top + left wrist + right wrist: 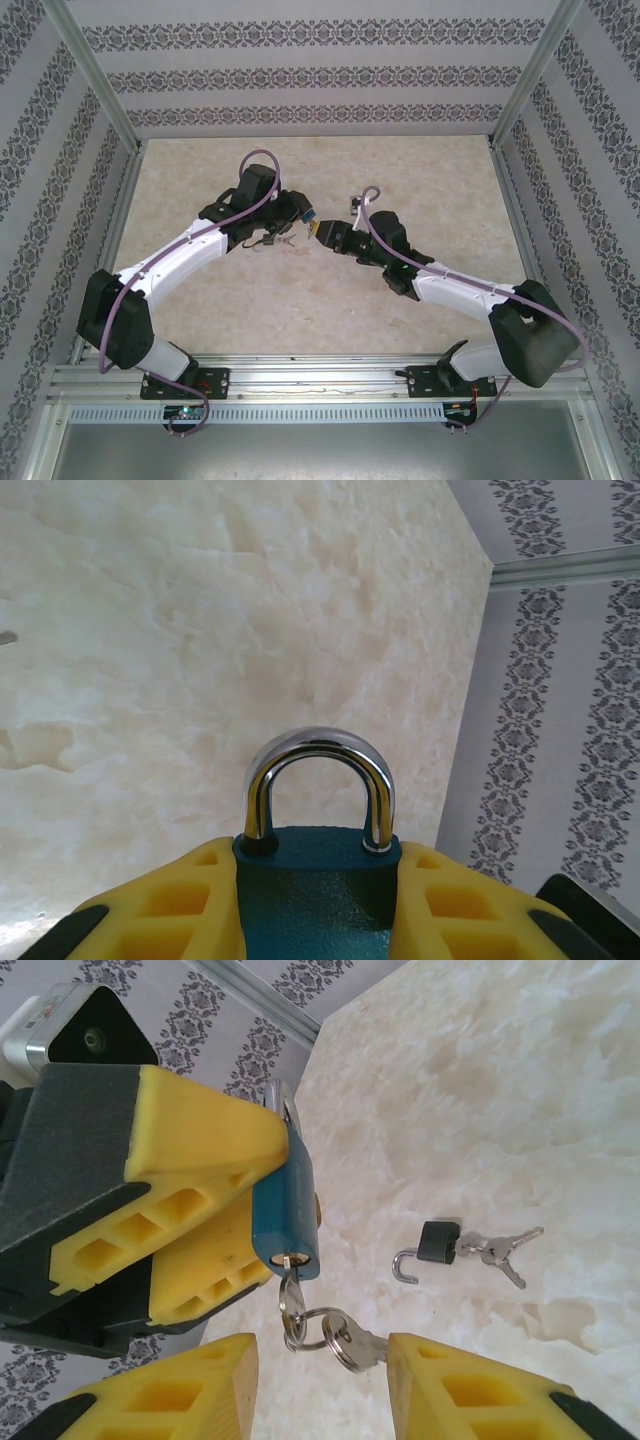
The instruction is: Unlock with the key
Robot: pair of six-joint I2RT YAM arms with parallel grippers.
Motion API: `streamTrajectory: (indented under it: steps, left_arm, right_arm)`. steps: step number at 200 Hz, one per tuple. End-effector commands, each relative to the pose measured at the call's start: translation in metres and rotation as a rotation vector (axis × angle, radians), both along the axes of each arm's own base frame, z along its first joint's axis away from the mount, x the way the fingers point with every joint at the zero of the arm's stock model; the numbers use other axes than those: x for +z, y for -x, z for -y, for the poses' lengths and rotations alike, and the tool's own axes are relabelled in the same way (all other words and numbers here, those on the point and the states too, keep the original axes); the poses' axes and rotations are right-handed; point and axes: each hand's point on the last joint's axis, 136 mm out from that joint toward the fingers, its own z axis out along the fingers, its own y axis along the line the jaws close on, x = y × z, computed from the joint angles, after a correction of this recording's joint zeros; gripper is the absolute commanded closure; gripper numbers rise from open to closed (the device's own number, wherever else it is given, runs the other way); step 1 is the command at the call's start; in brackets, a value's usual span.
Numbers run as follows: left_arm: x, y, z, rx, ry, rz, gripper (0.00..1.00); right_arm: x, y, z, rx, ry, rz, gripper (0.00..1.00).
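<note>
Padlock (287, 1210) is pinched in my left claw (318, 858), mid-table, key (291, 1295) already in its keyhole. Shackle (318, 748) looks seated, so not unlocked yet. My right claw (320, 1352) is spread either side of the dangling key ring (330, 1335), gripping nothing; the turn's left.

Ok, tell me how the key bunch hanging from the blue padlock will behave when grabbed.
The key bunch will likely be floppy: loose rings link a spare key to the one seated in the blue padlock, so it should swing. Thin shiny metal, probably light and slippery in the right gripper.
</note>
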Motion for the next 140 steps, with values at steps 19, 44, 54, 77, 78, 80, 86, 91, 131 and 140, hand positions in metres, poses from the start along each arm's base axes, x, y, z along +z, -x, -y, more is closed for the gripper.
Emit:
streamTrajectory:
  steps: [19,44,54,77,78,80,86,91,131,140]
  left_arm:
    - [0.04,-0.004,0.005,-0.014,0.097,0.105,0.75]
    - [0.042,-0.003,0.005,-0.014,0.103,0.111,0.75]
    - [0.043,-0.003,0.006,-0.017,0.109,0.115,0.75]
    - [0.047,-0.003,0.009,-0.025,0.129,0.123,0.75]
    - [0.047,-0.003,0.009,-0.026,0.13,0.124,0.75]
    - [0.047,-0.003,0.009,-0.026,0.13,0.123,0.75]
    - [0.047,-0.003,0.01,-0.026,0.132,0.124,0.75]
    - [0.048,-0.003,0.01,-0.027,0.132,0.124,0.75]
    - [0.049,-0.003,0.01,-0.025,0.136,0.127,0.75]
    - [0.048,-0.003,0.009,-0.025,0.135,0.125,0.75]
  right_arm:
    - [0.028,-0.011,-0.009,0.016,-0.066,0.049,0.64]
    - [0.029,-0.011,-0.01,0.022,-0.08,0.049,0.69]
    - [0.029,-0.012,-0.01,0.021,-0.084,0.047,0.69]
    - [0.029,-0.014,-0.008,0.011,-0.106,0.04,0.69]
    - [0.03,-0.014,-0.008,0.01,-0.107,0.04,0.69]
    - [0.03,-0.015,-0.007,0.009,-0.11,0.041,0.69]
    - [0.031,-0.016,-0.006,0.007,-0.121,0.042,0.69]
    - [0.033,-0.016,-0.005,0.005,-0.129,0.044,0.69]
    - [0.039,-0.017,-0.005,0.011,-0.162,0.04,0.72]
    - [0.039,-0.018,-0.005,0.013,-0.169,0.035,0.73]
